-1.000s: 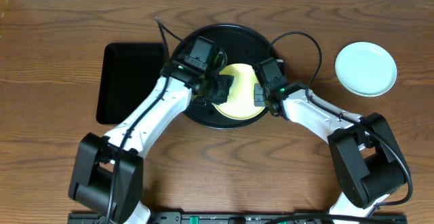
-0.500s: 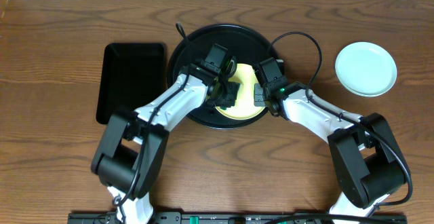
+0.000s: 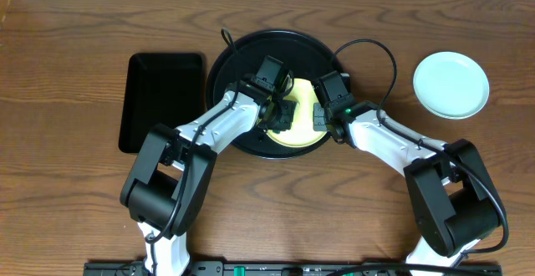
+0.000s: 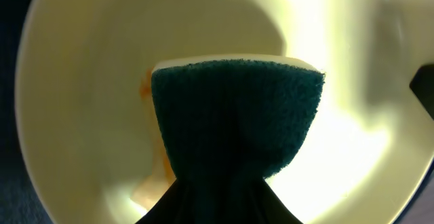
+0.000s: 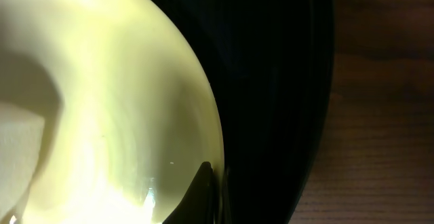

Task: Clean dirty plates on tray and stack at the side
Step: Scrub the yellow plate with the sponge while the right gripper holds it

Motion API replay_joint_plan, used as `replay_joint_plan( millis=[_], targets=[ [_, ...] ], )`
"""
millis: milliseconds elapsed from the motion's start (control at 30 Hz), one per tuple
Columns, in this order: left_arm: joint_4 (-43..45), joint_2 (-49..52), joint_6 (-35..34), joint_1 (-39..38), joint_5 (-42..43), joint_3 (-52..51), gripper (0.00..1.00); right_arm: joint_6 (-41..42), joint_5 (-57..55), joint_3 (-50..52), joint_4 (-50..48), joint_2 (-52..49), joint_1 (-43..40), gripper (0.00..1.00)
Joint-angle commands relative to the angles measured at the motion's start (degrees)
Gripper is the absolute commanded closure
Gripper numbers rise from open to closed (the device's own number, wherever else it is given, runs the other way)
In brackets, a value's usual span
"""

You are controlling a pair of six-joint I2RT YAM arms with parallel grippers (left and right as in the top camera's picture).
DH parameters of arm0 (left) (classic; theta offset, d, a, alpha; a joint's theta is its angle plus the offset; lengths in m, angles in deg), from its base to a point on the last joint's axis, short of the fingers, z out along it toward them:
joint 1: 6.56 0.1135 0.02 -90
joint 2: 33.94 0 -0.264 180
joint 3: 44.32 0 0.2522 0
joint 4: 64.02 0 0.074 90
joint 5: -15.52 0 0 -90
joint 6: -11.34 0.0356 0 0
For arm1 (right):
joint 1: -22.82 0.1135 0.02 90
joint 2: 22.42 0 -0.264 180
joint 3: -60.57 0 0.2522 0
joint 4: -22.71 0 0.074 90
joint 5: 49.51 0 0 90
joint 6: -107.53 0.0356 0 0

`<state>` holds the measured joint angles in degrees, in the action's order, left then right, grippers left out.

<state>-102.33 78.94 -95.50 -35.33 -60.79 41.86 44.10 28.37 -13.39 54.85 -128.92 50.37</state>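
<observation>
A pale yellow plate (image 3: 303,132) lies in the round black tray (image 3: 288,52). My left gripper (image 3: 282,117) is shut on a dark green sponge (image 4: 237,115), which presses flat on the plate's face (image 4: 81,81). Orange-brown smears (image 4: 145,88) show just left of the sponge. My right gripper (image 3: 319,115) is shut on the yellow plate's right rim (image 5: 207,115), one finger (image 5: 203,190) lying on the inner side. A clean mint-blue plate (image 3: 450,84) sits alone on the table at the right.
A black rectangular tray (image 3: 161,100) lies left of the round tray. Both arms reach in from the near edge and meet over the yellow plate. Bare wood table (image 5: 380,81) lies right of the tray (image 5: 271,81).
My left arm has swung in and its gripper has carried the sponge a little to the right across the yellow plate. The right arm has held still.
</observation>
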Motion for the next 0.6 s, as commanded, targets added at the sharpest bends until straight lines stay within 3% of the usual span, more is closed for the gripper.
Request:
replay_joint_plan(
  millis=[0,567],
  targets=[
    [0.52,2.71,1.33,0.20,-4.61,-0.37,0.92,-0.50,0.81,0.85,0.44,-0.50,0.26,0.99],
    [0.70,2.89,1.79,0.17,-10.84,-0.76,0.92,-0.50,0.81,0.85,0.35,-0.50,0.26,0.99]
  ],
)
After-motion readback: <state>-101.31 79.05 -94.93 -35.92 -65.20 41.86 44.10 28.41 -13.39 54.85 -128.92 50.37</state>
